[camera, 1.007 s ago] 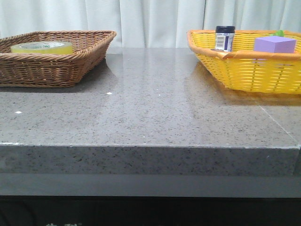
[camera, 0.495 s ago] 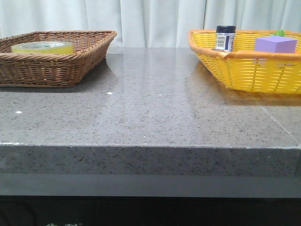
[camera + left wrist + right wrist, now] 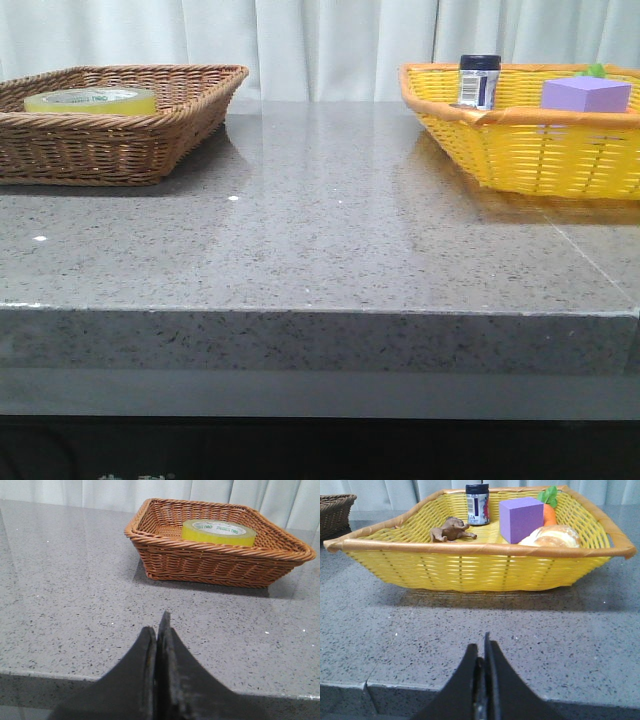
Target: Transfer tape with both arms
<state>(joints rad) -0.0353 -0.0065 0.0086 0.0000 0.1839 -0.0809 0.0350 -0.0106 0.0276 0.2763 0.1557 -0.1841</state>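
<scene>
The yellow tape roll lies flat in the brown wicker basket at the table's far left; it also shows in the left wrist view. My left gripper is shut and empty, low at the table's near edge, well short of that basket. My right gripper is shut and empty at the near edge, facing the yellow basket. Neither arm shows in the front view.
The yellow basket at the far right holds a dark-capped jar, a purple block, a brown toy, a bread roll and a carrot. Grey stone table; white curtain behind.
</scene>
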